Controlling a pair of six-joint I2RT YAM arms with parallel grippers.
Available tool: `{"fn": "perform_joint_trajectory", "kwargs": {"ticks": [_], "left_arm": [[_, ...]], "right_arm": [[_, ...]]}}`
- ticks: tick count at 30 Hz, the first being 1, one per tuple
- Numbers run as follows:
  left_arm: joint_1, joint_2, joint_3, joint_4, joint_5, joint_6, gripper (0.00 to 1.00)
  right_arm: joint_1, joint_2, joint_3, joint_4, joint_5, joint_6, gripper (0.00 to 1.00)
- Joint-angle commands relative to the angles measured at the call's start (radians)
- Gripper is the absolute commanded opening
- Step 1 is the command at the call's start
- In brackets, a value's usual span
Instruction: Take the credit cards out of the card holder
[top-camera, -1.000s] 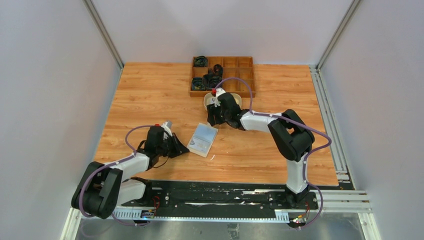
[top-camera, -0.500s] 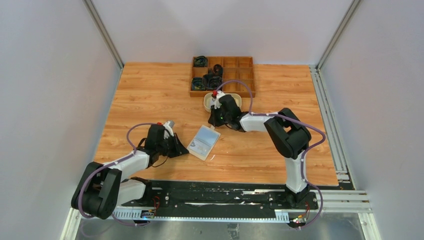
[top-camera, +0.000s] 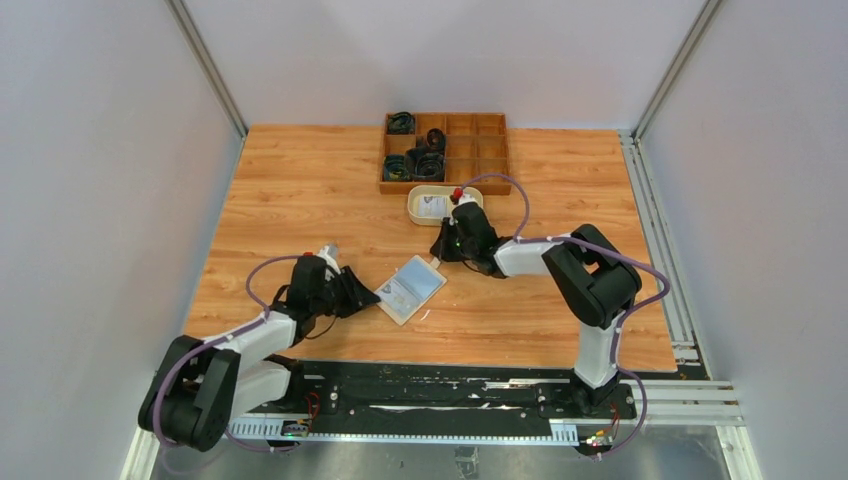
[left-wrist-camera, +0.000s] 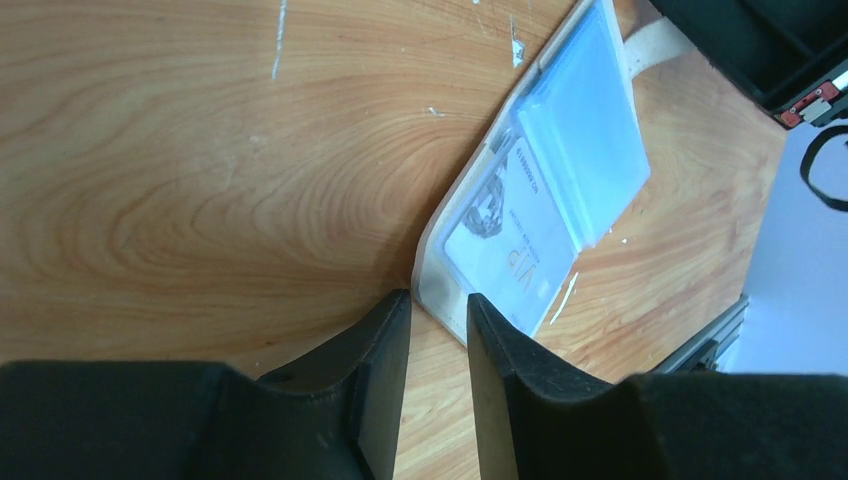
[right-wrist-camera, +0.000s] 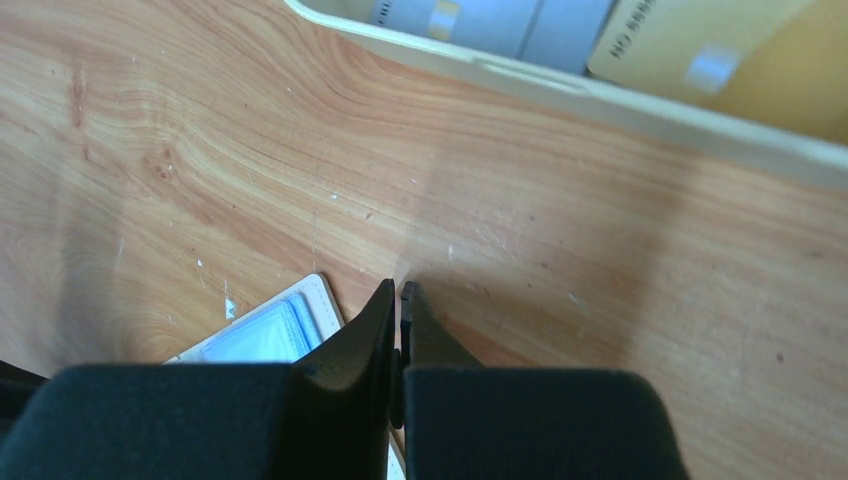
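Note:
The card holder (top-camera: 410, 289) lies open on the wooden table, its near corner (left-wrist-camera: 440, 290) at the mouth of my left gripper (left-wrist-camera: 437, 298), which stands slightly open and grips nothing. A pale blue credit card (left-wrist-camera: 510, 250) with VIP lettering sits in one pocket, and the other half (left-wrist-camera: 585, 150) looks pale blue too. The closure tab (left-wrist-camera: 650, 42) points toward my right gripper (right-wrist-camera: 400, 288), which is shut, tips low beside the holder's far corner (right-wrist-camera: 265, 335). Whether they touch the tab I cannot tell. In the top view the left gripper (top-camera: 370, 298) and right gripper (top-camera: 439, 254) flank the holder.
A cream oval dish (top-camera: 414, 212) behind the right gripper holds a pale grey card (right-wrist-camera: 480, 15) and a gold card (right-wrist-camera: 700, 40). A wooden compartment tray (top-camera: 495, 152) with black cable coils stands at the back. The black base rail (top-camera: 440, 385) runs along the near edge.
My left gripper has opened off the holder's corner. My right gripper came down at the holder's tab end and shut. The holder has turned slightly.

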Motion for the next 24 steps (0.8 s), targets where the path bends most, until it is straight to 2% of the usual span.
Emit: {"fn": "perform_joint_trajectory", "kwargs": {"ticks": [1, 7, 11, 24], "left_arm": [[-0.001, -0.063, -0.058, -0.006, -0.071, -0.066, 0.38], [-0.002, -0.140, -0.106, -0.006, -0.119, -0.120, 0.38], [-0.003, -0.164, -0.124, 0.005, -0.135, -0.147, 0.38], [-0.039, -0.049, -0.150, 0.155, -0.115, -0.268, 0.41]], "right_arm": [[-0.011, -0.035, -0.069, -0.031, 0.103, 0.193, 0.00], [-0.009, -0.088, -0.179, 0.029, 0.186, 0.423, 0.00], [-0.009, -0.111, -0.222, 0.069, 0.200, 0.507, 0.00], [-0.009, -0.117, -0.255, 0.158, 0.180, 0.582, 0.00]]}}
